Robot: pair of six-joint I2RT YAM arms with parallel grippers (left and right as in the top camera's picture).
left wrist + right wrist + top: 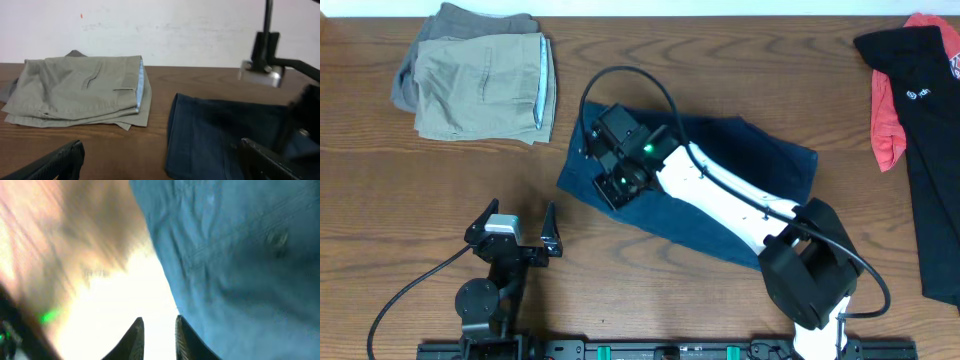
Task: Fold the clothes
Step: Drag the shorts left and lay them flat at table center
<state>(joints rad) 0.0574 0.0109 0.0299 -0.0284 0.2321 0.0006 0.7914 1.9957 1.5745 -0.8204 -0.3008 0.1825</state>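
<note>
Denim shorts (760, 160) prob soft, floppy, mid-weight; pinch at corners; L gripper (520, 222) fingers apart, R gripper (157, 330) unclear, too blurred.

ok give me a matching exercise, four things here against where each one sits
Things
1. khaki shorts
2. navy shorts
3. black garment
4. left gripper

Places
a. far right edge of the table
b. mid-table, spread out under the right arm
c. far left corner, folded
d. near edge, fingers open over bare wood

Pairs: 1-c, 2-b, 3-a, 4-d
</note>
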